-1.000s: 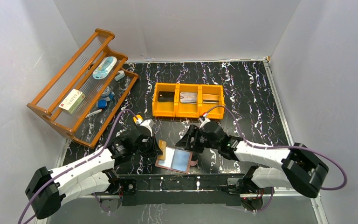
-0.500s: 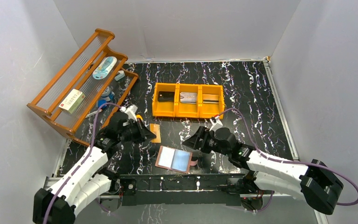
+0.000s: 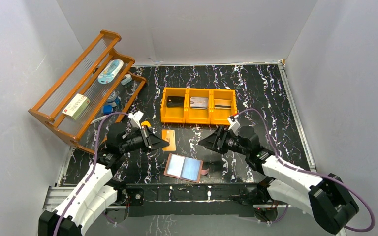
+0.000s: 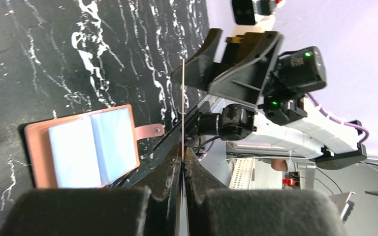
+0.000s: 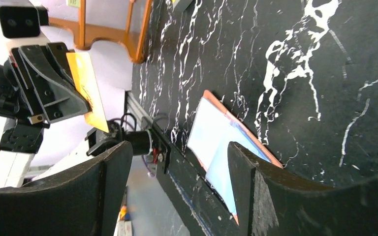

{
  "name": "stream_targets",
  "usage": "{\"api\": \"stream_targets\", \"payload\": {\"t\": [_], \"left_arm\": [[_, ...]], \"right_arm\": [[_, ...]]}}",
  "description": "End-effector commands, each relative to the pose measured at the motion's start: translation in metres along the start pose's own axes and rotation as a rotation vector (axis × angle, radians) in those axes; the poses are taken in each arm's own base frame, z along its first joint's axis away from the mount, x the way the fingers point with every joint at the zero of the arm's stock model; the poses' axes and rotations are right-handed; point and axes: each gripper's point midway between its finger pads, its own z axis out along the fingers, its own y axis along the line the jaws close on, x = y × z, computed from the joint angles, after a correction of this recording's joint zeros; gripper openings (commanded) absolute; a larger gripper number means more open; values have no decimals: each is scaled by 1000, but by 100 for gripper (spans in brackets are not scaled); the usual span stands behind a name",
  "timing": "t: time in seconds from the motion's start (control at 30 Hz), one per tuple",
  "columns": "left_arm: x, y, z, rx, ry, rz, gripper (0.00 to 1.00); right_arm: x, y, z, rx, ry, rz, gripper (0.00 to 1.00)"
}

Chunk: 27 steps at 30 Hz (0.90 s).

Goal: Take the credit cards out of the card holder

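The salmon-pink card holder [image 3: 184, 168] lies open on the table near the front edge, pale blue lining up; it also shows in the left wrist view [image 4: 81, 147] and the right wrist view [image 5: 216, 135]. My left gripper [image 3: 163, 142] is shut on an orange card [image 3: 169, 139], held above the table behind the holder. In the left wrist view the card [image 4: 182, 108] shows edge-on between the jaws. My right gripper [image 3: 207, 142] is open and empty, raised to the right of the holder. Other cards [image 3: 198, 103] lie in the orange tray.
An orange three-compartment tray [image 3: 186, 118] stands behind the holder with cards in each compartment. A wooden rack [image 3: 86, 93] with small items stands at the back left. White walls close in the table on three sides.
My left gripper has carried the orange card up and away from the holder towards the tray. My right gripper has risen a little and moved slightly towards the back.
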Motion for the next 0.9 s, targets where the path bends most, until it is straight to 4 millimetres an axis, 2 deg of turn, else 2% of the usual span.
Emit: {"api": "stream_targets", "payload": {"t": [0.0,0.2,0.33,0.53,0.7,0.87], "left_arm": [[4,-19,-3,93,28,-6,0],[4,-31,-2,151,55,0,0],[7,-37,1,179,71,0,0],[14,-41,8,179,100,6,0],[17,-47,11,197,119,14,0],[20,-53,13,231,122,5,0]], "right_arm": [[-6,54,1,-201,75,-67,78],[-7,88,5,-358,129,-55,72],[-5,98,13,-392,147,-47,67],[9,123,19,-486,207,-79,62],[16,136,22,-527,226,-89,57],[21,139,26,-551,253,-53,51]]}}
